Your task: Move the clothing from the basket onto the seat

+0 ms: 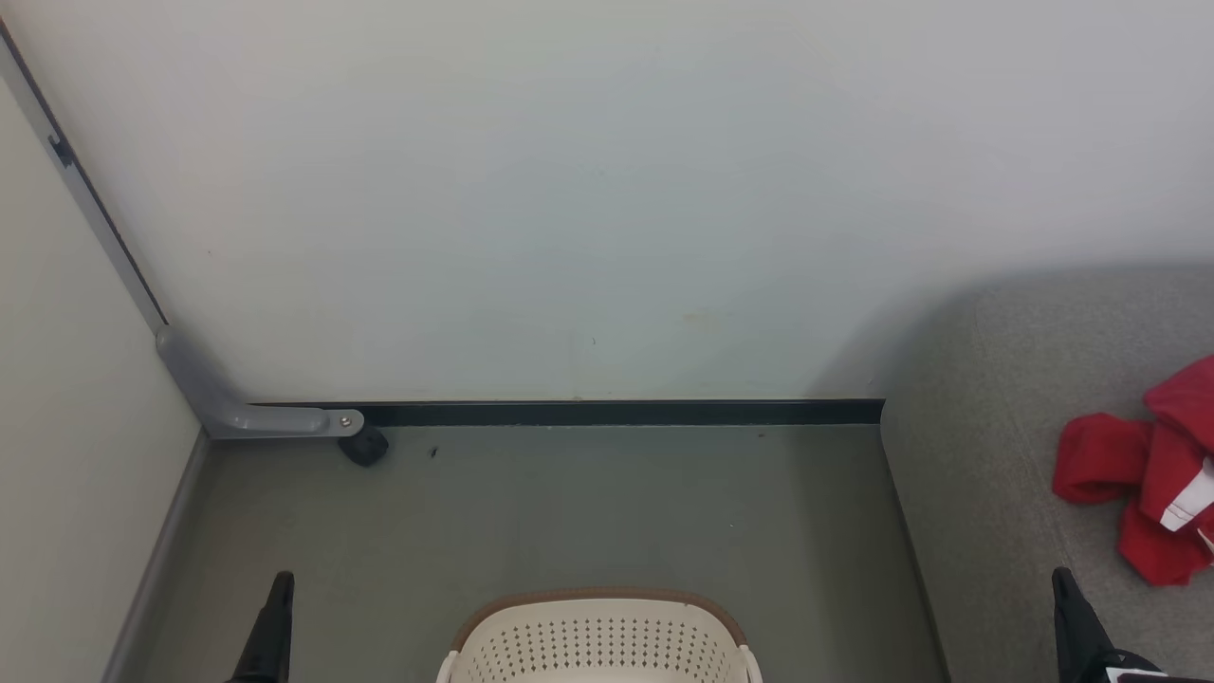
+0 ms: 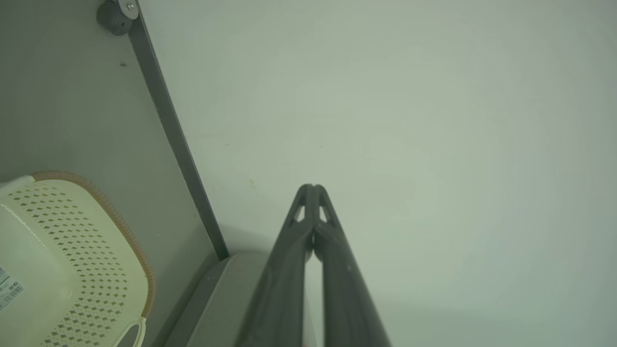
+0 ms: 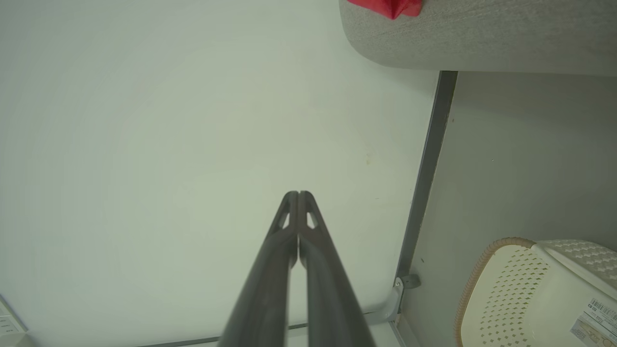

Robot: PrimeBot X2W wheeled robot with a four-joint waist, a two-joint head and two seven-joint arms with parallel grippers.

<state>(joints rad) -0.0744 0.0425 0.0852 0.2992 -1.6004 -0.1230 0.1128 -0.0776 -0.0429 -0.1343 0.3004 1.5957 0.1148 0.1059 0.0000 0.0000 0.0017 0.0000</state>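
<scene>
Bare indoor rm (staged, maybe): plain white wall (image 1: 607, 190), grey floor (image 1: 569, 512), upholstered seat (image 1: 996, 474), laundry basket (image 1: 597, 645).

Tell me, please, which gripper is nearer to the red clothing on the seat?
Right. The right gripper shows just below the clothing on the seat; the left gripper is far off, beyond the basket from it.

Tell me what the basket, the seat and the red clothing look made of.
The basket looks like moulded plastic: smooth cream walls with rows of holes, a ribbed brown rim. The seat seems woven upholstery, grey, matte, grainy. The clothing is soft red cloth with a white panel, crumpled in folds.
</scene>
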